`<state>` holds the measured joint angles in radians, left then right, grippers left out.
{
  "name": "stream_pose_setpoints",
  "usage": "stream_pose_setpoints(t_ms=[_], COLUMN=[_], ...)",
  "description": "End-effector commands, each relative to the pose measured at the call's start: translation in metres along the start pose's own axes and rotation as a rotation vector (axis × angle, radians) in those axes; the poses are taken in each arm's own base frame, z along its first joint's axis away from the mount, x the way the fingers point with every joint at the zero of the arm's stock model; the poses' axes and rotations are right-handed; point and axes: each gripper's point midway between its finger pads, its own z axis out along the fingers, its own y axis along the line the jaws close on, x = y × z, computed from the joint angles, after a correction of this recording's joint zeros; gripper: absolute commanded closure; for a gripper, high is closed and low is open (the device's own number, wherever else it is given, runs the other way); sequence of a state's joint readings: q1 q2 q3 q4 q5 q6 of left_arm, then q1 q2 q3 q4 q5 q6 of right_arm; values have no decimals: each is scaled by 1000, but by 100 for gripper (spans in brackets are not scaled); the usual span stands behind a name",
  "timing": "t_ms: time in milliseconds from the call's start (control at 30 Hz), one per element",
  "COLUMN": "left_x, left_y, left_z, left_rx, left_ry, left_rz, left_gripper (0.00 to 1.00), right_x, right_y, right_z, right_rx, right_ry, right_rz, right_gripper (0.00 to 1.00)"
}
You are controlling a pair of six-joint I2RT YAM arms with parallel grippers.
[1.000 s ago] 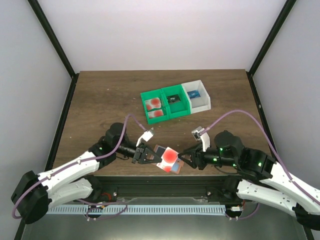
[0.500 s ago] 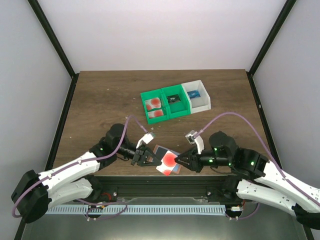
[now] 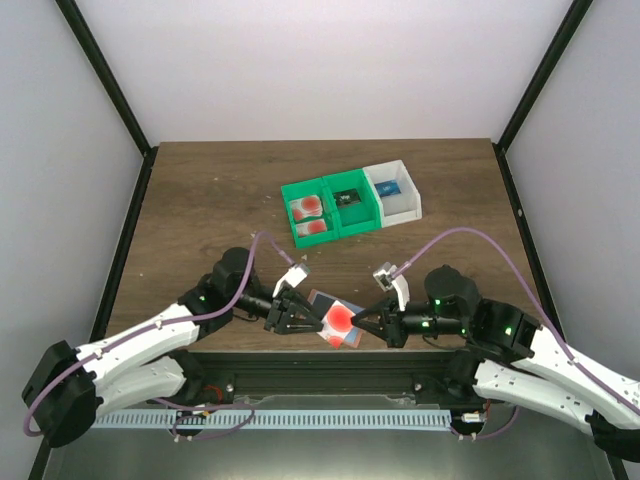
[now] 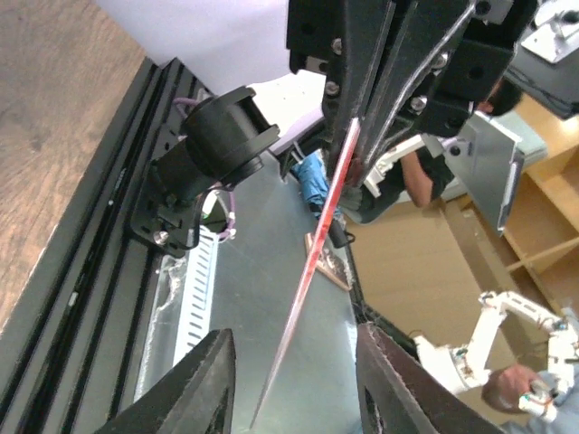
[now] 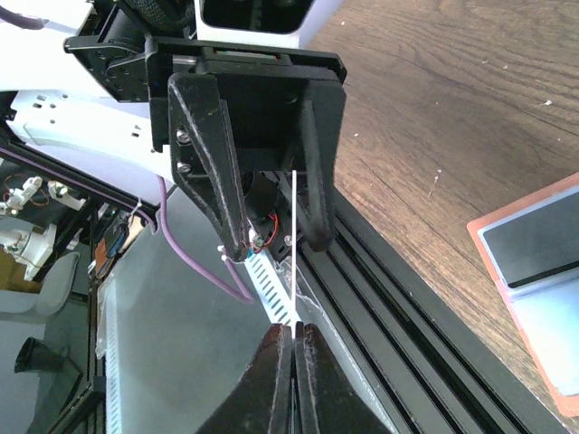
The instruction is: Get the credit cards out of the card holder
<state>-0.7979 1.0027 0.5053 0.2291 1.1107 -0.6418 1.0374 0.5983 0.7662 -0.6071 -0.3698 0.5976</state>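
Note:
A whitish-pink credit card [image 3: 338, 321] with a red round blot hangs well above the table's front edge, between both grippers. My right gripper [image 3: 362, 324] is shut on the card's right edge. In the right wrist view the card [image 5: 295, 244] is a thin white line rising from the closed fingertips [image 5: 295, 327]. My left gripper [image 3: 308, 320] stands open, with a jaw on each side of the edge-on card [image 4: 330, 217] and touching neither face [image 4: 291, 333]. The salmon-pink card holder [image 3: 321, 300] lies open on the wood under the card, its blue-grey panel [image 5: 534, 258] facing up.
A green bin [image 3: 333, 208] at mid-table holds two more cards [image 3: 308, 215] in its left compartment and a dark item in its right one. A white bin [image 3: 395, 190] with a blue item adjoins it. A black rail [image 5: 425, 316] runs along the table's near edge.
My right gripper moved in and shut on the card's right edge. My left gripper, shut on the card before, has opened and let go. The card shifted slightly.

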Motion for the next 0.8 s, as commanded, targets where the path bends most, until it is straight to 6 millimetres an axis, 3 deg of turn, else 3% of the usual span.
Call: stream_pose_setpoints(t_ms=[0,167,300,367,467,633,767], left_x=[-15,-44,-66,-73,-77,-75,-67], left_y=[5,25,44,57,60,60,62], left_z=[-7,-30,-62,-86,-107,-130,-135], left_rx=[-83,-305,-584,-747,-854,-960,-990], left_ry=[-60,-183,-300,-368,-445,-502,-489], left_rz=[43,67,86,84,102,130,146], left_gripper=[53,25,1,0,0,0,0], right_x=[-5,-5,-11,-15,-20,-50,-79], right_y=[4,-21,-42,-54,-73,-86,-103], right_z=[0,4,7,9,17,27,32], right_rx=[-19,93,191,246,339,401,431], right_ry=[-35,-58,-106,-137,-158,-249,-307], right_rz=[-4,46,82,96,117,106,123], right_gripper=[100,99,100,100,99,100,100])
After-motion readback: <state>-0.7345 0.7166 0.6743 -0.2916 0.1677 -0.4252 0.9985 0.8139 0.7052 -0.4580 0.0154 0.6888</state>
